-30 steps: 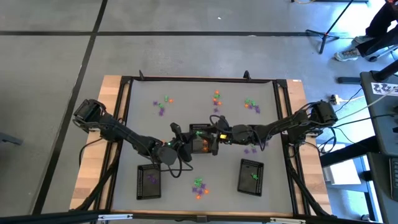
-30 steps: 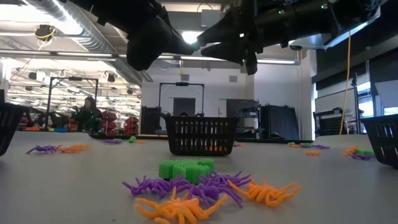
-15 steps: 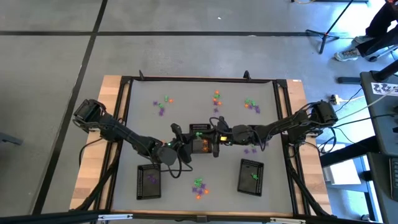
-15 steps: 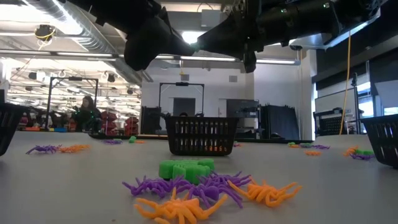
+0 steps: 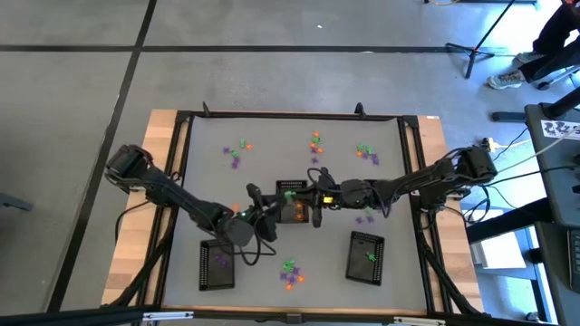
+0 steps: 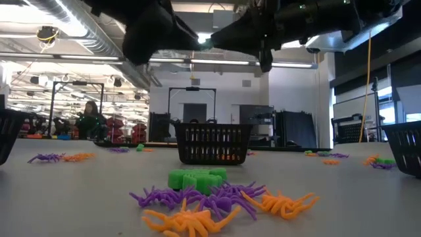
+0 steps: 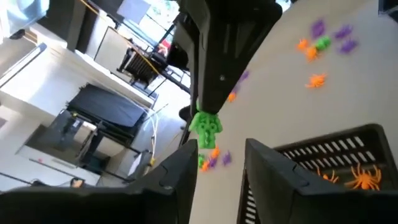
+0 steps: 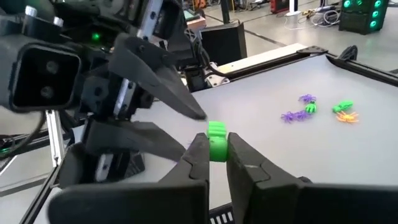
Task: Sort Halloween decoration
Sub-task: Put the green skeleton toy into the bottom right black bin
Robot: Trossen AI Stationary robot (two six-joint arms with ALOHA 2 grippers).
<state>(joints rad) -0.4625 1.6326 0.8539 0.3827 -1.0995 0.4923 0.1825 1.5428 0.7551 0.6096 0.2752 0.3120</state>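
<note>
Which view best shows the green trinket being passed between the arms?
Right wrist view: the green trinket sits pinched in the right pincer. Left wrist view shows it smaller; the high view shows it only as a small spot, and the low view hides it.

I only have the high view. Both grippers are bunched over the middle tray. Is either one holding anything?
Observer: Yes. The right gripper is shut on a green trinket.
Operator: Left one on it too?
Observer: No. The left gripper is open, with its fingers apart and clear of the trinket.
Operator: What's in the tray under them?
Observer: Orange spiders lie in the middle tray.
</note>
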